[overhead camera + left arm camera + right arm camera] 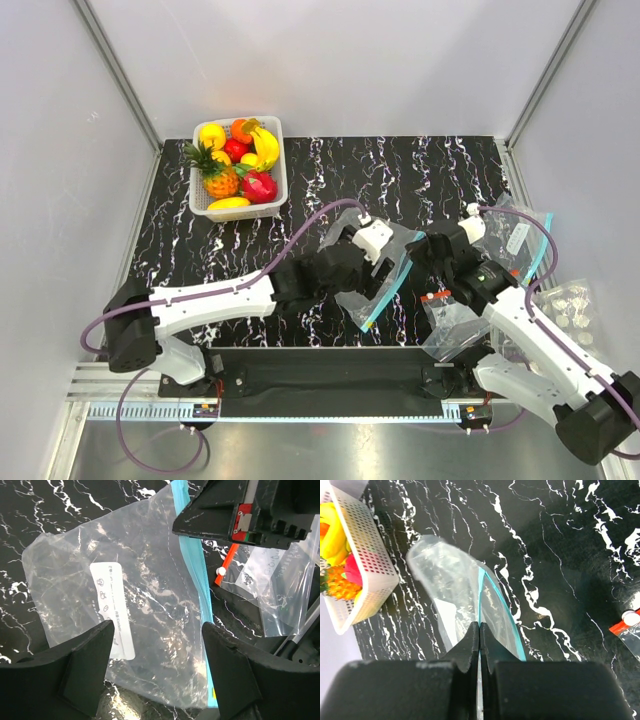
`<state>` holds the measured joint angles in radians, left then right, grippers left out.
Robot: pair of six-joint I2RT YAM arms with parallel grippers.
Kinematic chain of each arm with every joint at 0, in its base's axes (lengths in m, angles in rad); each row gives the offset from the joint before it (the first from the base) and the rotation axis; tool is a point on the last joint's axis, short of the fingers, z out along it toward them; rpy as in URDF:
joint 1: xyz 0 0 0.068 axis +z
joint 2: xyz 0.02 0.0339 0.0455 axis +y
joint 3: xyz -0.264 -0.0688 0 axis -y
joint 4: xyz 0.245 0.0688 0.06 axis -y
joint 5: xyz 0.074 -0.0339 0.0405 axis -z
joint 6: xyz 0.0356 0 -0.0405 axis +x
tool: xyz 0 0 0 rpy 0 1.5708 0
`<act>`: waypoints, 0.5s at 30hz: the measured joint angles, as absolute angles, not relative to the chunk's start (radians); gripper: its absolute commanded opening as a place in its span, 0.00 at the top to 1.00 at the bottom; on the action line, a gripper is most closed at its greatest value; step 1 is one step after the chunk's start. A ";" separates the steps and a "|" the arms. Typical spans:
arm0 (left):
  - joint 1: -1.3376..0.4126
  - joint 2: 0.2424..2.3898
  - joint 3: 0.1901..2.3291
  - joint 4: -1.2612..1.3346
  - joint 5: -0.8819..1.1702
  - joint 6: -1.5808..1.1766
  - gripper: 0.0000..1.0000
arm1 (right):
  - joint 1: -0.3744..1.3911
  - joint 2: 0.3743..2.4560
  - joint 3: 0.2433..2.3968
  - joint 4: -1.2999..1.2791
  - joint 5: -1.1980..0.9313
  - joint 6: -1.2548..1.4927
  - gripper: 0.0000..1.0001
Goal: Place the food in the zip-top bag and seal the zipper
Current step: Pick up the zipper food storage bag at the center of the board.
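The zip-top bag lies mid-bench with no fruit visible inside. Its teal zipper edge is pinched in the closed right pincer. The left pincer hangs over the pouch's body, jaws spread wide, gripping nothing. The food sits well apart in a white basket at the far left of the black marbled bench. A red-strip bag lies near right. The step in hand appears to be opening the mouth. The next move calls for the left pincer to take the opposite lip and part it without dragging the pouch.
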<state>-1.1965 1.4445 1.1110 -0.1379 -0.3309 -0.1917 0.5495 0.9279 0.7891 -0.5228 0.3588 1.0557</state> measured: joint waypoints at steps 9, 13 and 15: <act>-1.214 1.524 1.194 -0.189 -0.309 -0.192 0.27 | 0.550 0.896 0.809 -0.545 0.359 1.079 1.00; -1.227 1.541 1.224 -0.196 -0.309 -0.192 0.29 | 0.552 0.882 0.812 -0.551 0.359 1.088 1.00; -1.230 1.542 1.231 -0.195 -0.307 -0.192 0.29 | 0.552 0.874 0.812 -0.552 0.359 1.092 1.00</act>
<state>-1.2301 1.5421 1.2308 -0.1947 -0.3073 -0.1925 0.5522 0.8742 0.8116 -0.5522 0.3588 1.0916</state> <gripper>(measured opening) 0.713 0.011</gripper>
